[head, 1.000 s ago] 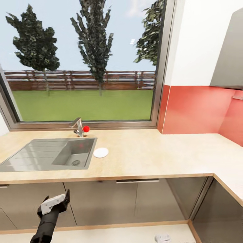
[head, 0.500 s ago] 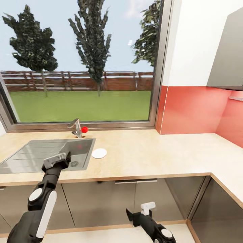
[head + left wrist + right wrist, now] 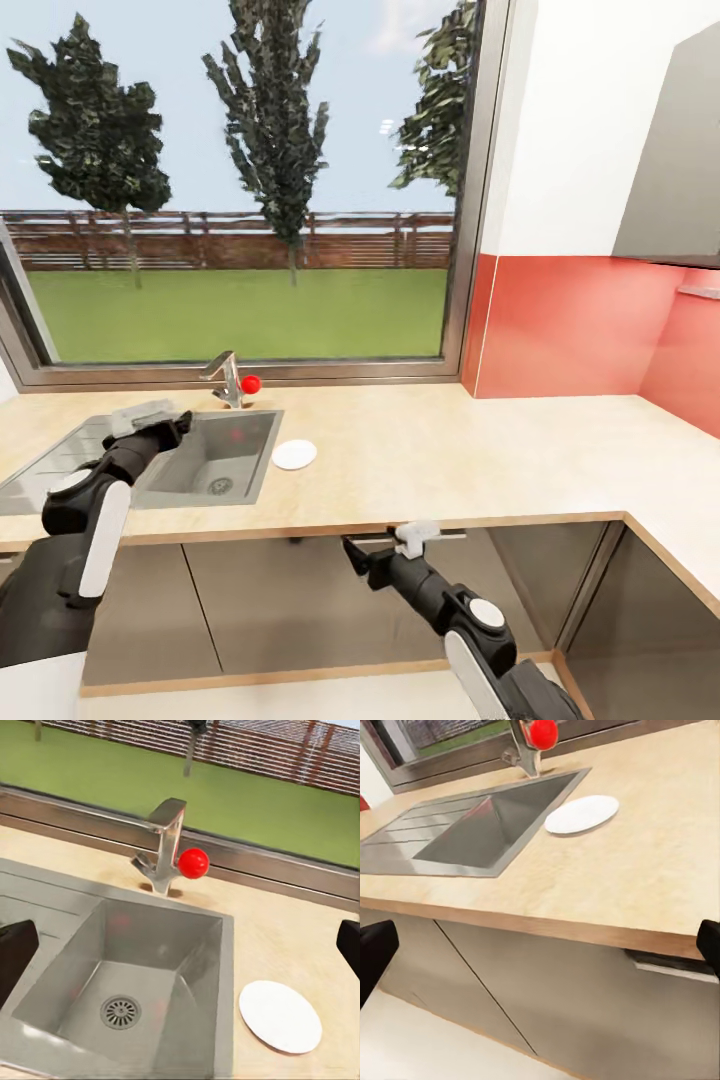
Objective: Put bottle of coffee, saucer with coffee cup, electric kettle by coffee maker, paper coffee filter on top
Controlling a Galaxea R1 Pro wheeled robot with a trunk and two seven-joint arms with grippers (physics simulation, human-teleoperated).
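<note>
A small white saucer (image 3: 295, 455) lies flat on the beige countertop (image 3: 450, 460), just right of the sink; it also shows in the left wrist view as the saucer (image 3: 280, 1016) and in the right wrist view as the saucer (image 3: 581, 814). My left gripper (image 3: 168, 425) hovers over the sink's draining side, open and holding nothing (image 3: 180, 949). Lower down, my right gripper (image 3: 385, 548) hangs in front of the counter's front edge, level with the cabinet fronts, also open and holding nothing (image 3: 540, 949).
A steel sink (image 3: 215, 455) with a tap (image 3: 228, 378) and a red knob sits under a wide window. Grey cabinets (image 3: 300, 590) run below the counter. The counter turns a corner at the right, under a red backsplash (image 3: 580, 320) and a grey upper cabinet (image 3: 680, 170).
My left arm has risen from below the counter's edge to over the sink. The right arm has come up into view toward the counter's front.
</note>
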